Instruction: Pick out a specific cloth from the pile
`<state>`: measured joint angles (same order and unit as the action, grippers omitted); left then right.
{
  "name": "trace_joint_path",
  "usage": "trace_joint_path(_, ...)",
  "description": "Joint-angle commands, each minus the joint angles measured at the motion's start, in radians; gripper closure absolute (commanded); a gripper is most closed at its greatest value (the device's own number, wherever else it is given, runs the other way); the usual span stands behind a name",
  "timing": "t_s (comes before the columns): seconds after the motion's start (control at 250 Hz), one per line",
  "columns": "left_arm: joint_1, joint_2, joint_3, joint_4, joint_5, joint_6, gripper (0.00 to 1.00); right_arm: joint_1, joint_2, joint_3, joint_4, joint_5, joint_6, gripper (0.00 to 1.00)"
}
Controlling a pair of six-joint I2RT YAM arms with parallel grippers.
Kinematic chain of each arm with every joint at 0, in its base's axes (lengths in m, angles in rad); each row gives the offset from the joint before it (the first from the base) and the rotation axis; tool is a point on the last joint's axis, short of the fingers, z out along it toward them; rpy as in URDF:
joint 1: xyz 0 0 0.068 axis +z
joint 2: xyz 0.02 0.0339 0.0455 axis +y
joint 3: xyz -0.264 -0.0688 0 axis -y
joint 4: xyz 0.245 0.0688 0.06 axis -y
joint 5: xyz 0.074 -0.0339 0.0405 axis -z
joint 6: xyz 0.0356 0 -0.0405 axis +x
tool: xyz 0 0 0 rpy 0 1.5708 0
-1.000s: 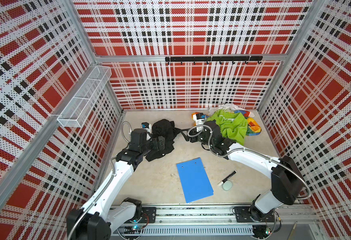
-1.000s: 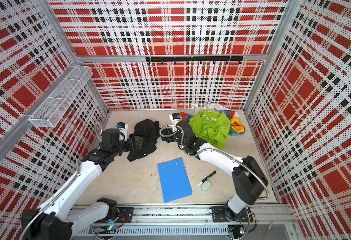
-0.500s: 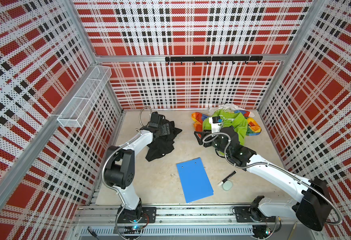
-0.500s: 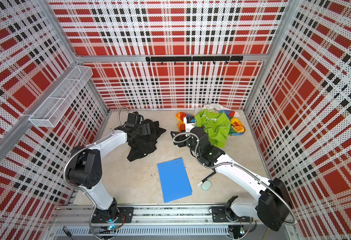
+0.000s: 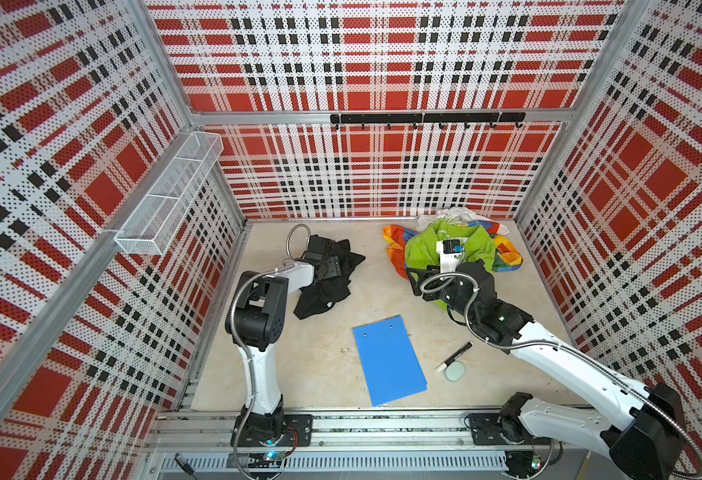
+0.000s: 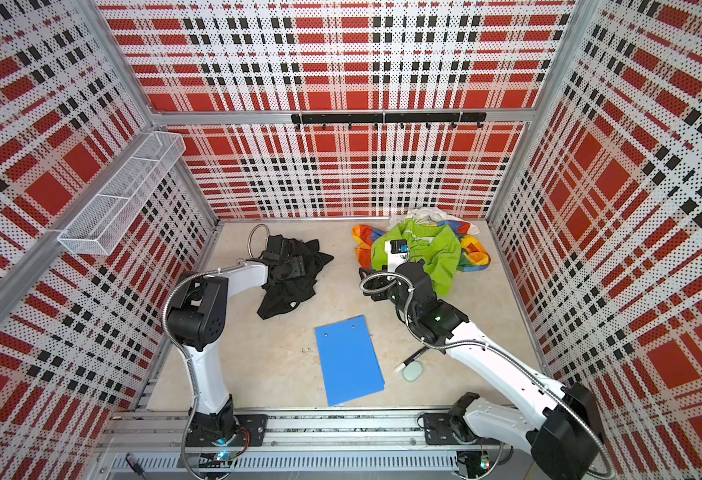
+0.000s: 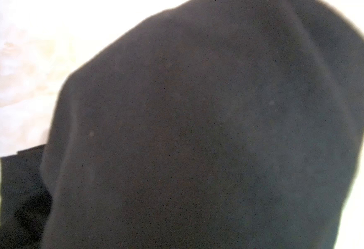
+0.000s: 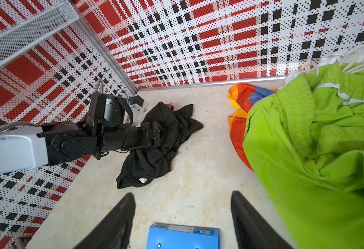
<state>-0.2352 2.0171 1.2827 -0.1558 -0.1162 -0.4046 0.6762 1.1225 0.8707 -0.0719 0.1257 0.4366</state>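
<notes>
Right wrist view gives you the clearest look at the left arm (image 8: 15,148): forearm stretched out nearly level, wrist low, and the left gripper (image 8: 158,134) buried nose-first in the cloth (image 8: 155,163). The jaws are closed right down. They seem to be pinching a fold, though the fabric hides the fingertips. Left wrist view is mostly blurred black cloth (image 7: 198,129) pressed up close.

In both top views the elbow is folded high above its base. The cloth (image 5: 324,291) lies crumpled toward the back-left corner, close to the left wall (image 5: 199,266) and well apart from the pile (image 5: 474,249). Bare table (image 5: 320,365) runs open between the two heaps and down to the blue board (image 5: 389,359).

Your right gripper (image 8: 182,195) hangs wide and empty over bare table, with the lime-green garment (image 8: 317,161) just beside one finger. The cloth is plain black and rumpled, and a small white tag (image 8: 142,180) shows at the hem toward the board.
</notes>
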Motion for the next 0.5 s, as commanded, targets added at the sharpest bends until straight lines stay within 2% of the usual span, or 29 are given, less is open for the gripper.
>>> trace_joint_path(0.0, -0.003, 0.058, 0.028, 0.008, 0.024, -0.031, 0.2, -0.003, -0.026, -0.008, 0.02, 0.016, -0.01, 0.25)
trace_joint_path(0.156, -0.007, 0.073, 0.032, 0.022, 0.044, -0.061, 0.18, -0.005, -0.035, -0.006, 0.02, -0.007, -0.034, 0.23)
trace_joint_path(0.336, -0.03, 0.086, 0.053, 0.035, 0.046, -0.062, 0.17, -0.016, -0.036, 0.008, 0.029, -0.208, -0.105, 0.13)
trace_joint_path(0.5, -0.023, 0.097, 0.089, 0.023, 0.066, -0.077, 0.14, -0.016, -0.056, -0.004, 0.026, -0.195, -0.107, 0.06)
